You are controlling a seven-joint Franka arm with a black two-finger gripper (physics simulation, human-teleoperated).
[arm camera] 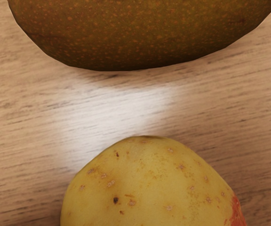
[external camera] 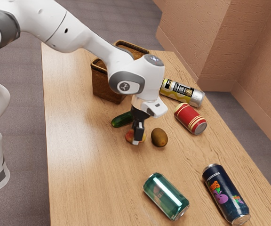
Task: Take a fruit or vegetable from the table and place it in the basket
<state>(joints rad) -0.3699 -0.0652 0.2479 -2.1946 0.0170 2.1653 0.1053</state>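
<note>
Brown woven basket (external camera: 105, 84) sits toward the far end of the table (external camera: 76, 160), kinda boxy with a darker rim, and the arm (external camera: 81, 36) cuts across part of its opening, so I can't tell what's in there. The red-and-yellow fruit (arm camera: 149, 193) is on the tabletop, outside the basket, right down under the gripper (external camera: 136, 137). Honestly can't tell whether the gripper has hold of it or is just around it. Up close in the wrist view the fruit's rounded, yellow skin with tan specks, one dark spot and a reddish patch at the edge. Just beside it, to the exterior view's right, there's a brown egg-shaped kiwi (external camera: 159, 137), speckled orange-ish, with a strip of shiny wood grain between the two. A smooth dark green cucumber (external camera: 122, 119) lies on the basket side of the fruit. Then four cans, all on their sides: a silver one with yellow and black (external camera: 182, 92) and a red one with cream bands (external camera: 189, 117) over on the right, farther back, plus a shiny green can (external camera: 166, 196) and a dark blue one with a purple-and-orange cartoon print (external camera: 225, 194) at the near end.
</note>
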